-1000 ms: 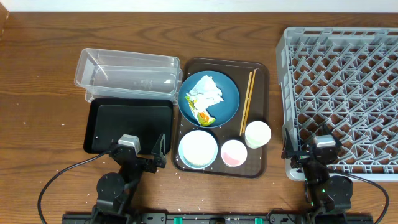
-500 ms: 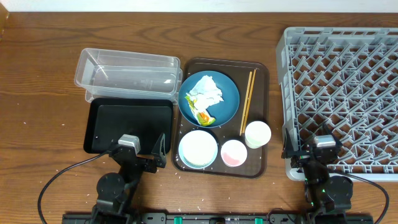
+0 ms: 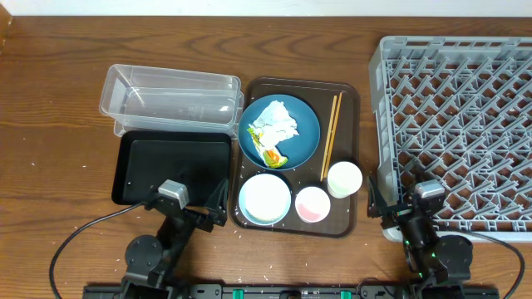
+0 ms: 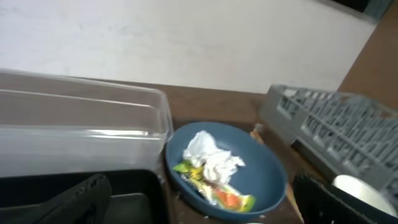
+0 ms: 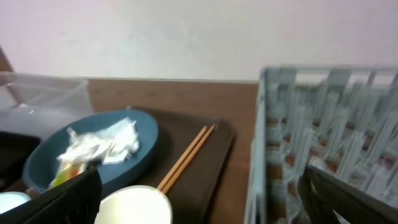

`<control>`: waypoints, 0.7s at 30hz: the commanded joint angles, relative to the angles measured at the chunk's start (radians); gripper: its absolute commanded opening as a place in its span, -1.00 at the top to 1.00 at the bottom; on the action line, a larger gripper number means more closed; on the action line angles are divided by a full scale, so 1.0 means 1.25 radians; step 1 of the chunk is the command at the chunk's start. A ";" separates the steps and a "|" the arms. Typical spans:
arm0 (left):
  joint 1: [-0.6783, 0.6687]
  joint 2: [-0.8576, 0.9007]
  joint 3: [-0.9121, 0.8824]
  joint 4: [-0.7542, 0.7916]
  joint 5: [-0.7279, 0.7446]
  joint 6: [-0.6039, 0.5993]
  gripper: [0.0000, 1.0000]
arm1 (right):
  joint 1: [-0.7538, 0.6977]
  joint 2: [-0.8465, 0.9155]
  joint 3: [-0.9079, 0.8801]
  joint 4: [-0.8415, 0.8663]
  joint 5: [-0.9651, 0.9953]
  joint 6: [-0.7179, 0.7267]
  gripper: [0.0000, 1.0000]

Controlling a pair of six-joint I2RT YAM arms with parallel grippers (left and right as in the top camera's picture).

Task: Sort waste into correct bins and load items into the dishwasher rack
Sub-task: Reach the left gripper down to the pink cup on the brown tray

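A dark-blue plate (image 3: 301, 137) on a brown serving tray holds crumpled white tissue (image 3: 275, 123) and a green-yellow-orange wrapper (image 3: 273, 155); both also show in the left wrist view, tissue (image 4: 211, 160) above wrapper (image 4: 217, 190). Chopsticks (image 3: 332, 135) lie right of the plate. A pale bowl (image 3: 264, 199), pink cup (image 3: 312, 204) and white cup (image 3: 344, 178) stand along the tray's front. The clear tub (image 3: 170, 100) and black tray (image 3: 170, 166) are at left, the grey rack (image 3: 465, 108) at right. My left gripper (image 3: 186, 206) and right gripper (image 3: 411, 209) are open and empty, low at the front edge.
The brown serving tray (image 3: 345, 100) sits between the bins and the rack. A few white specks (image 3: 83, 224) lie on the wood near the front left. In the right wrist view the rack wall (image 5: 264, 143) rises just right of the chopsticks (image 5: 186, 155).
Both arms have shifted slightly. The left gripper has turned a little to the right toward the serving tray; the right gripper has edged a little to the left. Nothing on the table has moved.
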 commanded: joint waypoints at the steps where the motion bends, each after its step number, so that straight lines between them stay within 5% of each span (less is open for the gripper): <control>1: -0.002 0.055 0.094 -0.016 0.025 -0.044 -0.93 | -0.007 0.013 0.091 -0.052 -0.031 0.058 -0.98; 8: -0.002 0.385 0.398 -0.212 0.103 -0.043 -0.93 | -0.007 0.223 0.379 -0.288 -0.031 0.058 -0.98; 15: -0.002 0.768 0.809 -0.542 0.250 -0.043 -0.93 | -0.007 0.580 0.741 -0.537 -0.031 0.057 -0.99; 21: -0.002 0.904 0.914 -0.617 0.455 -0.061 -0.93 | -0.007 0.789 0.943 -0.678 -0.071 0.058 -0.99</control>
